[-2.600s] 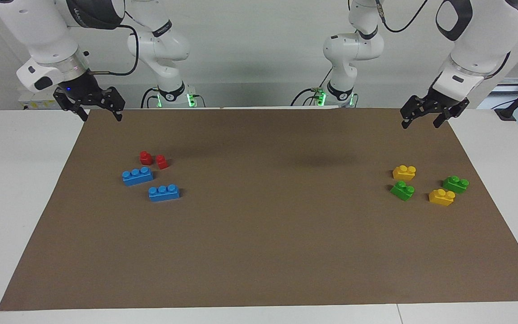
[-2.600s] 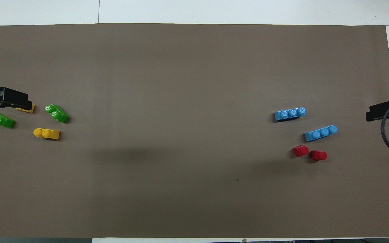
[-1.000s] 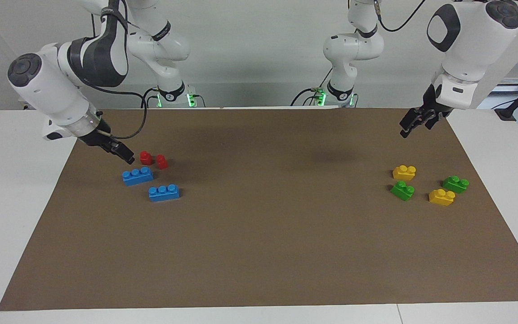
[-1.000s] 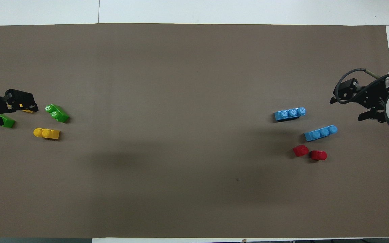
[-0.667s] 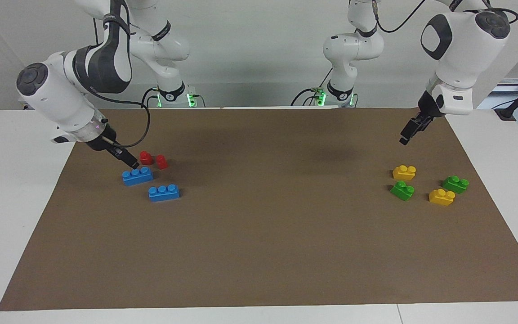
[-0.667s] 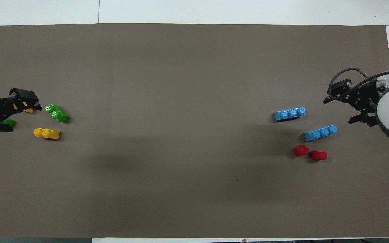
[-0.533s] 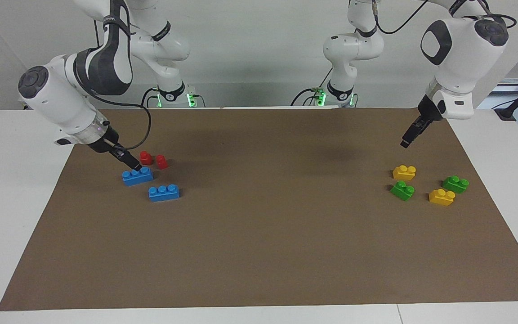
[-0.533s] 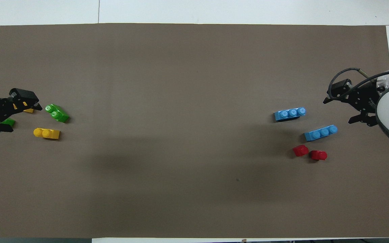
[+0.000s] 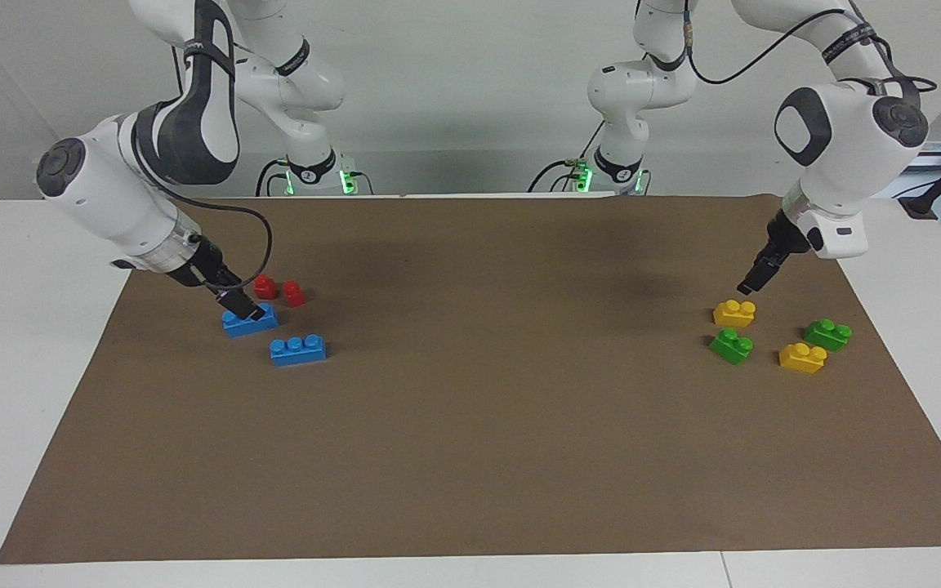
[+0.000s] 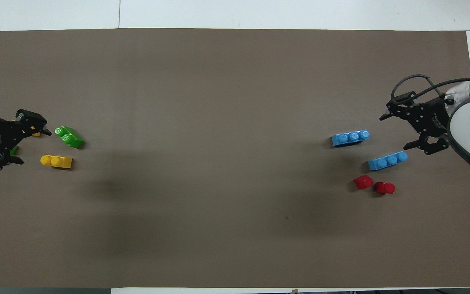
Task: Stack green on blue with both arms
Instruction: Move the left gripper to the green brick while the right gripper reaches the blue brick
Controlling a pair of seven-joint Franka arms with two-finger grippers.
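Two green bricks (image 9: 731,345) (image 9: 827,334) lie at the left arm's end of the table. In the overhead view one green brick (image 10: 69,136) is plain and the other (image 10: 13,150) is mostly hidden under my left gripper (image 10: 35,147). That gripper is open and hangs high over the yellow brick (image 9: 734,313) in the facing view (image 9: 748,286). Two blue bricks (image 9: 262,322) (image 9: 297,349) lie at the right arm's end. My right gripper (image 9: 246,312) is open and high over the blue brick nearer to the robots (image 10: 387,160); it also shows in the overhead view (image 10: 393,133).
A second yellow brick (image 9: 802,358) lies beside the green ones. Two small red bricks (image 9: 265,286) (image 9: 294,293) sit nearer to the robots than the blue bricks. A brown mat (image 9: 470,425) covers the table, white at its edges.
Both arms have swung down from high near the robots' edge. The right gripper has come down over the nearer blue brick; the left has come down over the yellow brick. No brick has moved.
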